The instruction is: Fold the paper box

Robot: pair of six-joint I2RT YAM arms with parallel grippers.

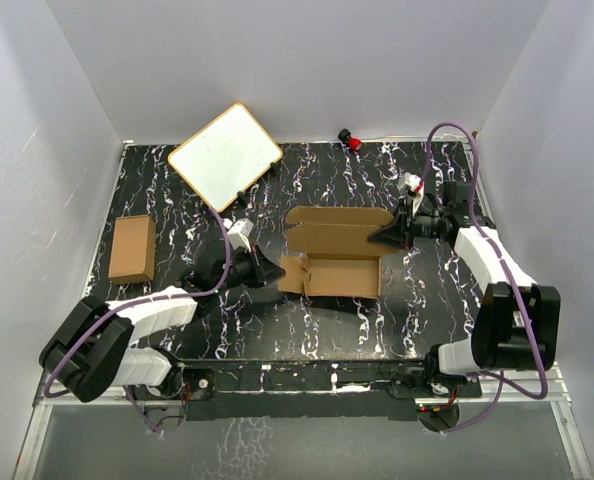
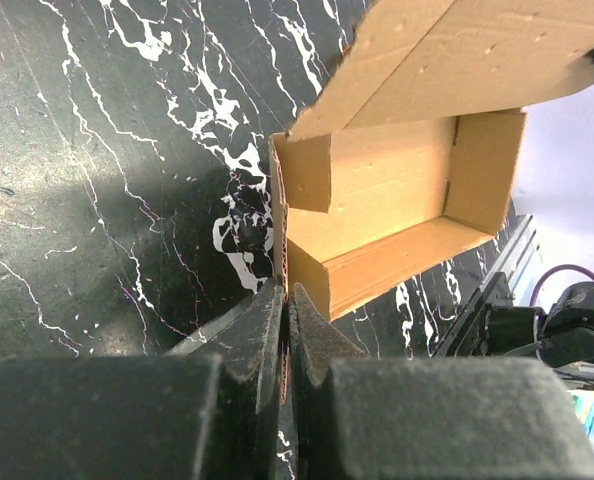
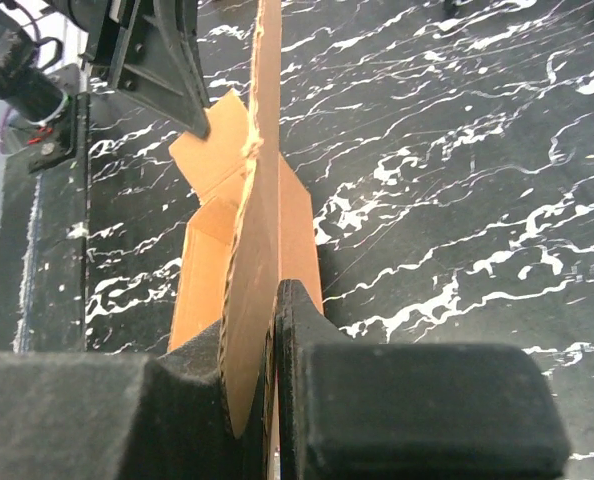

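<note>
The paper box (image 1: 337, 262) is brown cardboard, partly formed into an open tray with its lid flap raised, at the middle of the black marbled table. My left gripper (image 1: 273, 272) is shut on the box's left end flap; in the left wrist view the jaws pinch the thin cardboard edge (image 2: 285, 300) and the tray's inside (image 2: 397, 200) shows. My right gripper (image 1: 392, 232) is shut on the right end of the raised lid flap; in the right wrist view the flap (image 3: 257, 250) stands edge-on between the jaws, with my left gripper (image 3: 192, 105) at the far end.
Another small brown carton (image 1: 133, 248) lies at the table's left. A white board with a tan rim (image 1: 225, 155) lies at the back left. A small red and black object (image 1: 351, 139) sits at the back edge. White walls close in three sides.
</note>
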